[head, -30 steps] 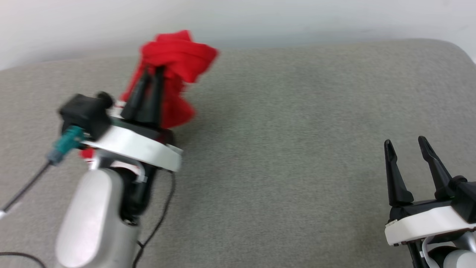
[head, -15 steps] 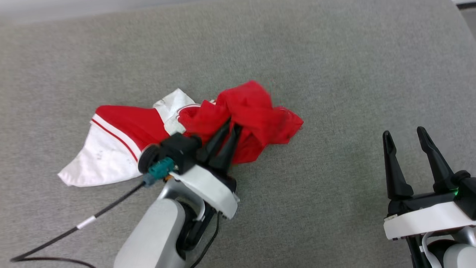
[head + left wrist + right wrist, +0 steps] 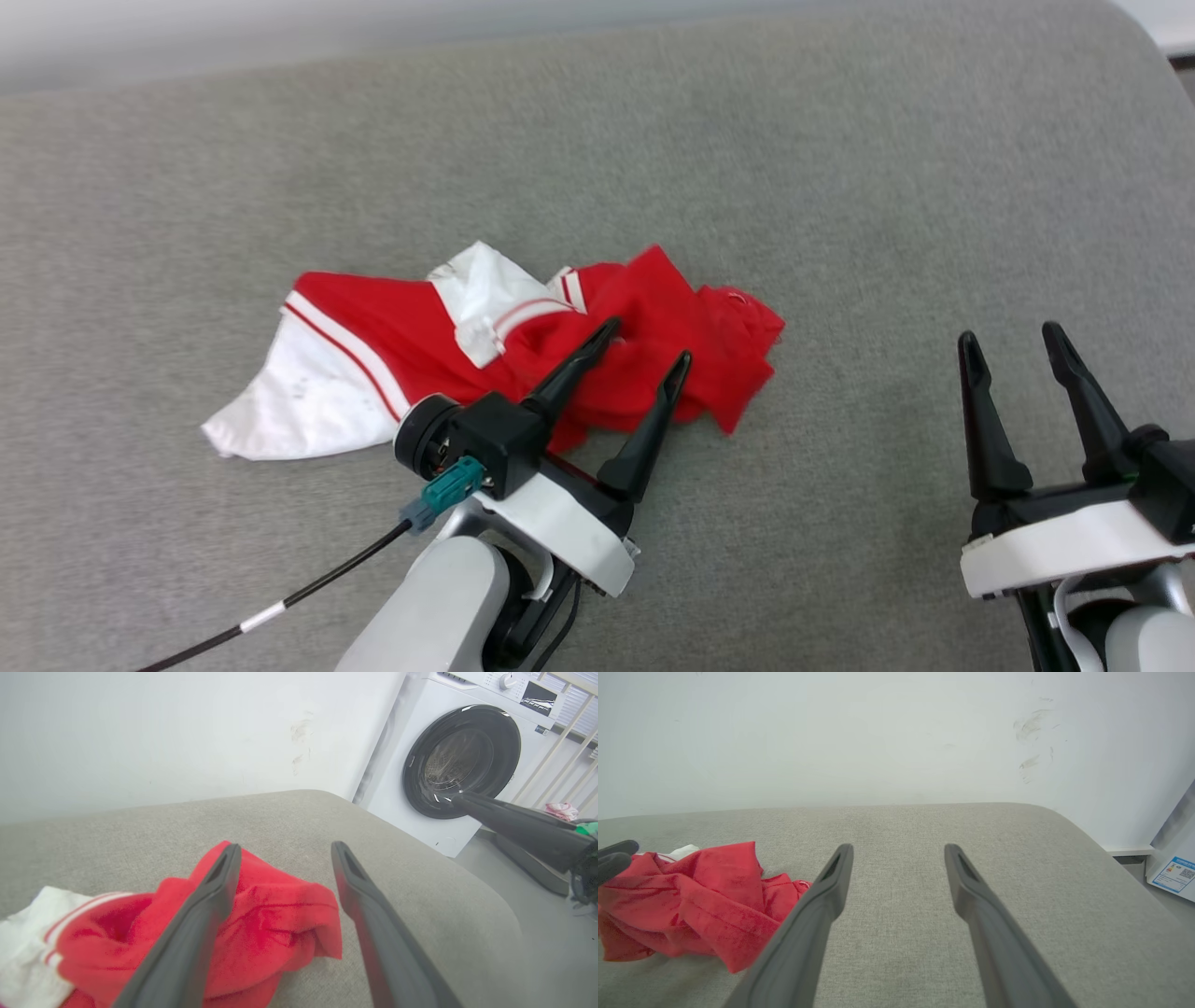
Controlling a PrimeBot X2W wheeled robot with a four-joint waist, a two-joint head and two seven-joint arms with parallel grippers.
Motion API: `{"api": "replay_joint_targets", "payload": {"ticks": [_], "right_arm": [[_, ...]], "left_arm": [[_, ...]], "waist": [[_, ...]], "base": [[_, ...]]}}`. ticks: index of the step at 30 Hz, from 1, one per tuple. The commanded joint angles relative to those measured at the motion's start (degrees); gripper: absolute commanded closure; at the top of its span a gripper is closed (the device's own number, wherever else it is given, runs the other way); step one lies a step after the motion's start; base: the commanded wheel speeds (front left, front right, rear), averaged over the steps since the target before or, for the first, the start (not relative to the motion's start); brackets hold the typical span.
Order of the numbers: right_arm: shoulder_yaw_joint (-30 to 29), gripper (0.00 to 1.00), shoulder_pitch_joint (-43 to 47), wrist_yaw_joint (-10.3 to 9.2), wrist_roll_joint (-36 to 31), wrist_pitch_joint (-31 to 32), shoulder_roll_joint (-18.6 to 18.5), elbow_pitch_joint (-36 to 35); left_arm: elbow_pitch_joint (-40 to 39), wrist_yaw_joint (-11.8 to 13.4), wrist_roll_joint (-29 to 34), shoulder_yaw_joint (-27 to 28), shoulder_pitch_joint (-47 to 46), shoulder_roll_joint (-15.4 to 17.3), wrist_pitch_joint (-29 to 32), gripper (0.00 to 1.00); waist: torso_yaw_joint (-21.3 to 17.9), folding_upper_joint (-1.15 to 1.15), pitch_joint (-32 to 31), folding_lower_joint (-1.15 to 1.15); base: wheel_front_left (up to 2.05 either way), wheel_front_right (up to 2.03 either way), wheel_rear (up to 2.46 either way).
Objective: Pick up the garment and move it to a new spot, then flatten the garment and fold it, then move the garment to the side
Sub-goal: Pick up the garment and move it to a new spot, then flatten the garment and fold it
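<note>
Two end effectors are on my screens, both with their fingers spread wide and nothing held between them. The garment [image 3: 420, 345] lies crumpled on the grey fabric-covered counter [image 3: 840, 187], a little left of the counter's middle. Its red body is bunched into folds toward the counter's centre. A white sleeve with red-and-white striped trim trails off toward the counter's left side.

The left end effector [image 3: 649, 339] reaches in from the counter's near edge, tilted to the right, and both of its fingertips sit over the bunched red cloth. From the left wrist view the cloth runs under the left-hand finger and into the gap between the two. I cannot tell whether either tip actually touches it. A black cable [image 3: 308, 583] runs from that wrist toward the counter's near left corner.

The right end effector [image 3: 1011, 333] hangs over bare fabric at the counter's near right, well apart from the garment, fingers pointing away from me.

Beyond the counter's far edge I see a plain white wall [image 3: 831, 742]. Off the counter's rounded far right corner stands a white washing machine [image 3: 462, 760] with a dark round door.
</note>
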Motion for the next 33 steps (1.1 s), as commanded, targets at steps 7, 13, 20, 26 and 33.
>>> {"api": "replay_joint_targets", "payload": {"ticks": [7,13,20,26,33], "right_arm": [[-2.26,0.00,3.48,-0.04,-1.24,1.77,0.06,-0.25],[-3.22,0.00,5.41,-0.04,-1.44,3.22,0.06,-1.13],[-3.19,0.00,7.68,-0.04,-2.15,4.72,0.06,-1.34],[-2.86,0.00,9.71,-0.04,-2.54,5.57,0.06,-1.71],[-3.23,0.00,11.63,-0.04,-2.01,7.04,0.06,-3.61]], "left_arm": [[-3.80,3.27,-0.43,3.73,2.86,0.09,-2.76,0.00],[-2.58,7.48,-1.15,10.39,5.65,2.76,-3.32,0.00],[-0.37,9.17,-2.36,16.40,10.18,7.26,-3.59,0.00],[0.43,8.97,-3.08,17.58,13.82,8.64,-3.64,0.00],[-0.01,9.17,-3.12,17.12,16.53,7.90,-3.70,0.00]], "waist": [[6.08,0.00,-8.49,0.00],[8.34,0.00,-11.29,0.00],[9.32,0.00,-14.16,0.00],[9.34,0.00,-16.47,0.00],[9.16,0.00,-18.08,0.00]], "base": [[0.00,0.00,0.00],[0.00,0.00,0.00],[0.00,0.00,0.00],[0.00,0.00,0.00],[0.00,0.00,0.00]]}}
